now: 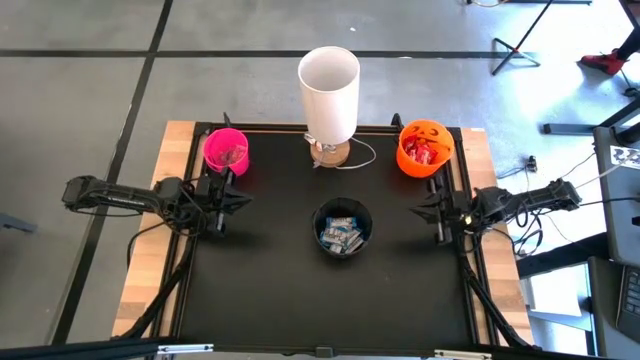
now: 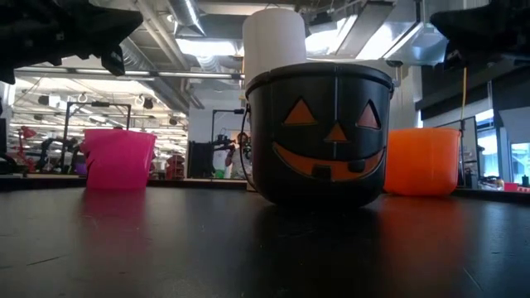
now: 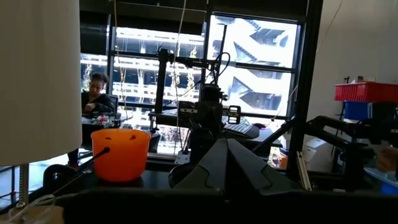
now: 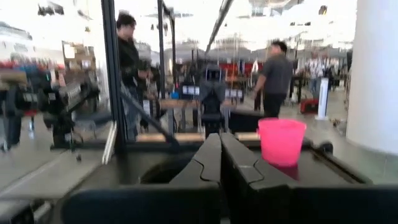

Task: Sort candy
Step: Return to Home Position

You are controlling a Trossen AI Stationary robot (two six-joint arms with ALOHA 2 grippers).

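Landmark: black plastic pumpkin bucket with an orange jack-o'-lantern face (image 1: 343, 227), standing mid-table on the black mat of the wooden table (image 1: 260, 300).

Candy, by container:
- Blue-and-white silvery mini bars (image 1: 341, 236) lie piled inside the black bucket.
- Red packets (image 1: 424, 152) lie in the small orange plastic bucket (image 1: 425, 147), beyond the black bucket and to its right, at the table's far edge.
- The pink plastic cup (image 1: 225, 150), beyond the black bucket and to its left, holds some dark contents (image 1: 229, 155); which sweets they are cannot be told from above.
- No loose candy shows on the mat around the black bucket.

A tall white cylindrical lamp on a wooden base (image 1: 329, 80) stands straight behind the black bucket, between cup and orange bucket.

Arms:
- Left gripper (image 1: 244, 200) hangs well to the left of the black bucket, just nearer than the pink cup, pointing toward the bucket. Jaws pressed together, nothing between them (left wrist view, (image 3: 227, 144)).
- Right gripper (image 1: 420, 208) hangs well to the right of the black bucket, nearer than the orange bucket, pointing toward it. Jaws likewise together and empty (right wrist view, (image 4: 219, 138)).
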